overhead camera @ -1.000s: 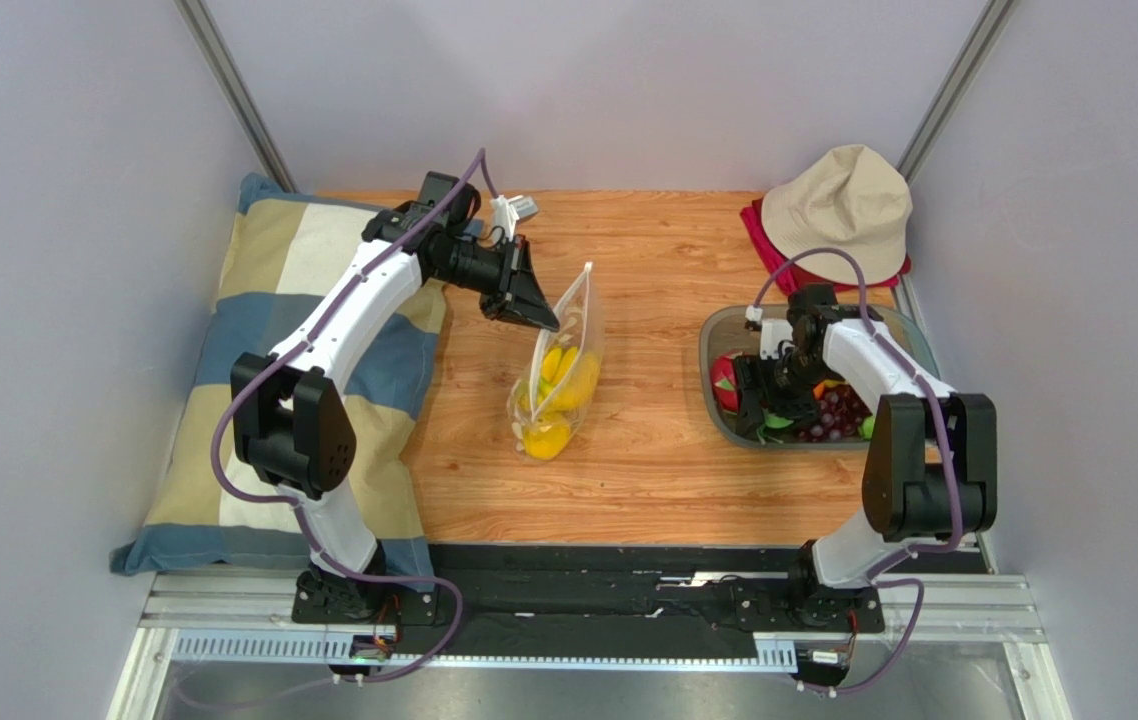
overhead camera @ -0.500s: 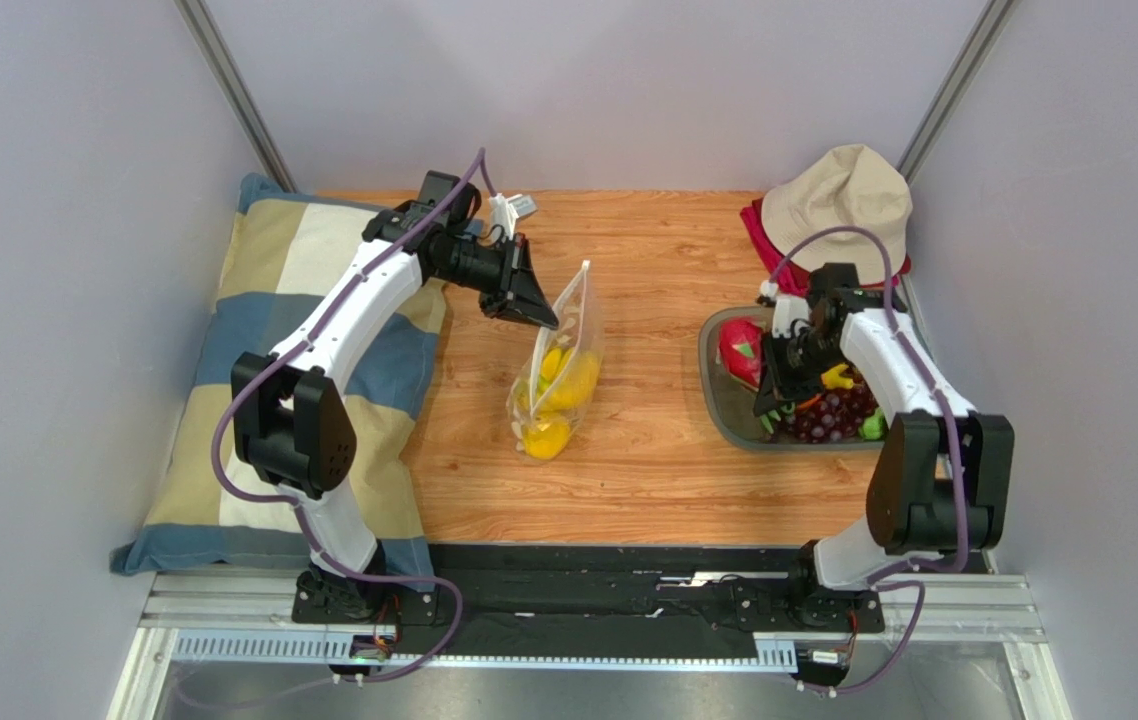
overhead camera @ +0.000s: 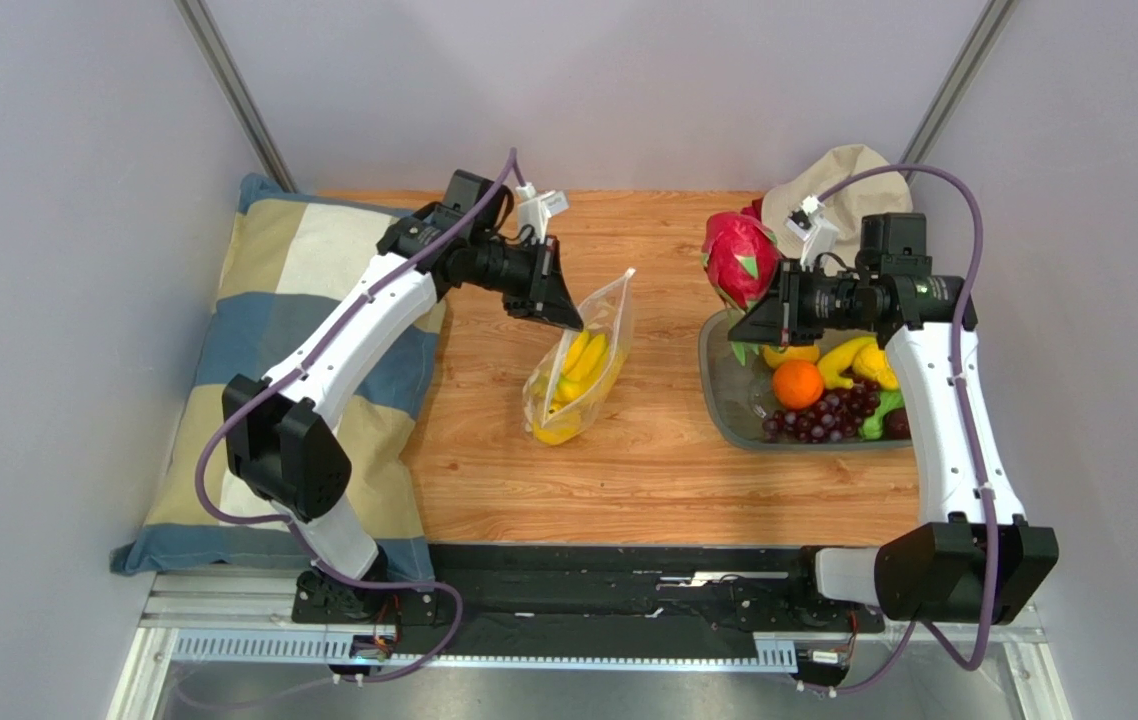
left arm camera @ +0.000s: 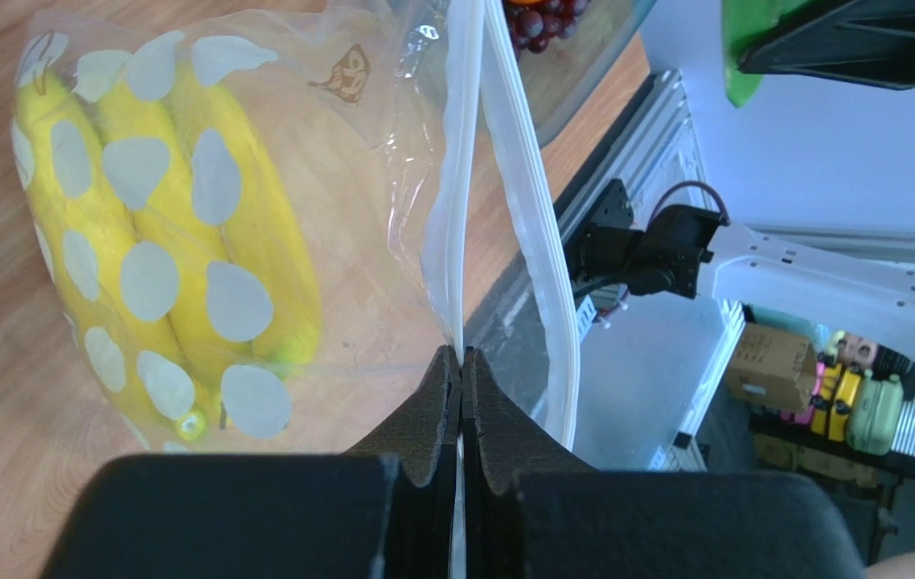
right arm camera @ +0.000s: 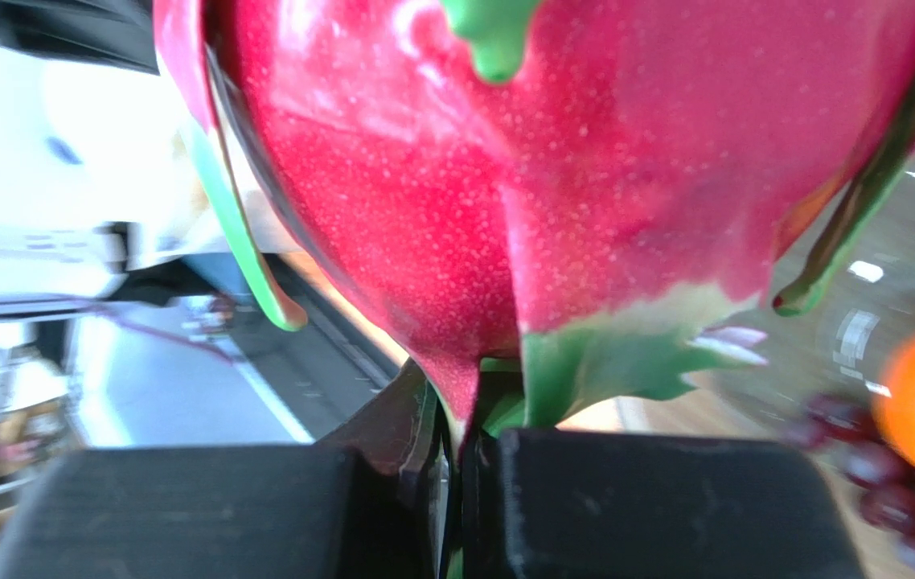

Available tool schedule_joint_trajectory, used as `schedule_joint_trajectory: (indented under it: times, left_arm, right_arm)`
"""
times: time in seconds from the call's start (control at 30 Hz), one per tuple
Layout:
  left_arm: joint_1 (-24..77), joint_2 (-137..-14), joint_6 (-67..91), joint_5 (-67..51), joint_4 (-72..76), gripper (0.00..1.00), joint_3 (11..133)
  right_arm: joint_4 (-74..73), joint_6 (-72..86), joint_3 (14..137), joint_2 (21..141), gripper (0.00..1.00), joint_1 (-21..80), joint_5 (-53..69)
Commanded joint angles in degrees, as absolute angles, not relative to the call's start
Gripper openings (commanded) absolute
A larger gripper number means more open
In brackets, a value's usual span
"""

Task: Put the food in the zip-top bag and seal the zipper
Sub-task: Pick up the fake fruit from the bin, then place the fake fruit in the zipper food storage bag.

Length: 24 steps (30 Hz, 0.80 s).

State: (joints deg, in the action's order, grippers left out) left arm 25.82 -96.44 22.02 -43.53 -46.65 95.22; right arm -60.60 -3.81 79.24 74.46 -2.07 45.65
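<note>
The clear polka-dot zip-top bag (overhead camera: 584,372) stands slanted on the wooden table, with yellow bananas (left arm camera: 173,229) inside it. My left gripper (overhead camera: 562,312) is shut on one lip of the bag's mouth (left arm camera: 462,360). The whitish zipper (left arm camera: 466,181) is parted, and the other lip bows away. My right gripper (overhead camera: 754,321) is shut on a lower scale of the pink dragon fruit (overhead camera: 738,255), which it holds in the air to the right of the bag. The fruit (right arm camera: 547,157) fills the right wrist view.
A grey tray (overhead camera: 716,393) at the right holds an orange (overhead camera: 796,384), dark grapes (overhead camera: 826,419), a yellow banana (overhead camera: 843,360) and a green piece. A beige hat (overhead camera: 849,183) lies behind it. A checked pillow (overhead camera: 282,353) lies along the table's left side.
My right gripper shut on the dragon fruit in the tray and lifted it up. My left gripper shifted right with the bag's lip, and the bag moved with it.
</note>
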Motion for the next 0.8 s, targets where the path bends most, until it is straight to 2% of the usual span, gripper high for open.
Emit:
schedule_joint_trajectory:
  times: [0.0, 0.2, 0.33, 0.53, 0.77]
  left_arm:
    - [27.6, -97.2, 22.2, -41.6, -45.4, 0.00, 97.7]
    - [32.3, -101.2, 24.8, -38.1, -42.9, 0.00, 101.8]
    - [34.1, -104.4, 27.3, -35.1, -42.6, 0.00, 107.9]
    - [28.1, -105.6, 28.4, -33.7, -48.0, 0.00, 115.0]
    - [22.7, -100.0, 23.2, -33.8, -52.6, 0.00, 113.0]
  right_arm:
    - [-57.6, 2.3, 82.8, 70.3, 0.00, -1.7, 58.7]
    - [-54.1, 10.2, 81.5, 67.1, 0.00, 2.9, 64.4]
    - [-49.9, 13.7, 81.1, 65.2, 0.00, 4.1, 63.8]
    - [-49.7, 13.2, 82.9, 65.7, 0.00, 4.0, 61.7]
    - [-45.5, 14.8, 83.2, 66.3, 0.00, 4.0, 61.6]
